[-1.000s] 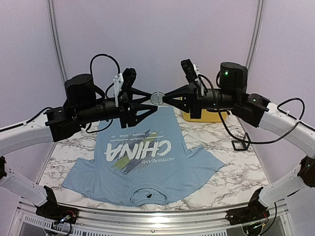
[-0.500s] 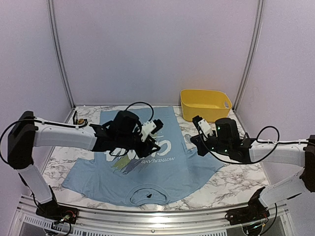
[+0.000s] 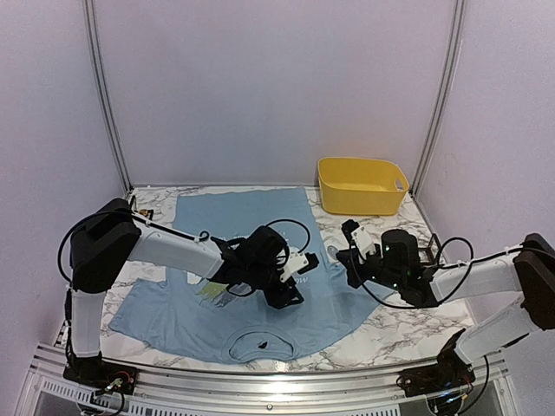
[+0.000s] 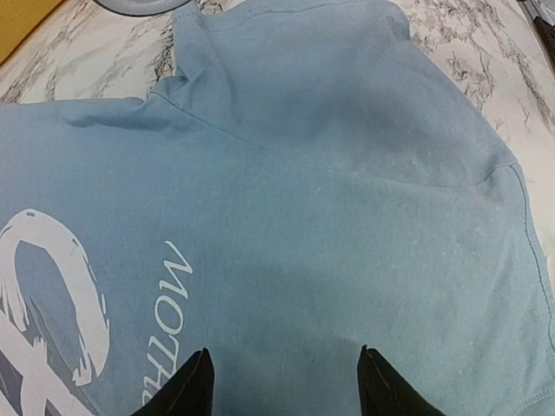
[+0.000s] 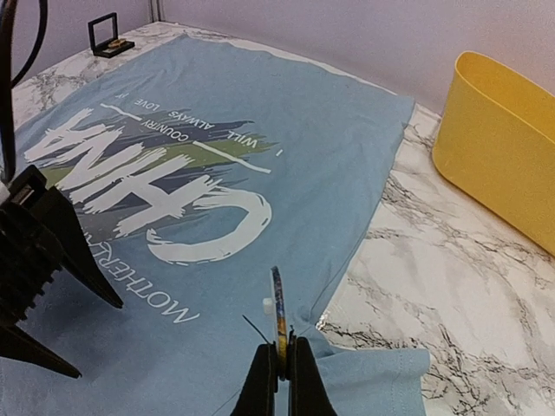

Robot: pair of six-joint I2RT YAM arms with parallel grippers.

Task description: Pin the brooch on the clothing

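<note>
The light blue T-shirt [image 3: 243,212] lies flat on the marble table, its white "CHINA" print [image 5: 156,186] facing up. My right gripper [image 3: 351,260] hangs just above the shirt's right edge. In the right wrist view it [image 5: 284,351] is shut on the brooch [image 5: 277,312], a thin disc held upright and edge-on, with its pin sticking out to the left. My left gripper [image 3: 290,290] is open and empty, low over the shirt; in the left wrist view it [image 4: 283,364] spans plain fabric right of the small white lettering [image 4: 169,286].
A yellow bin [image 3: 362,185] stands at the back right and shows in the right wrist view [image 5: 503,130]. A small black open box [image 3: 139,211] sits at the back left. The grey round object [image 4: 130,4] seen beyond the shirt's sleeve is the brooch in my right gripper.
Both arms have come down from high above the table, where their grippers met at the brooch. The right gripper now holds the brooch alone; the left has moved right over the shirt.
</note>
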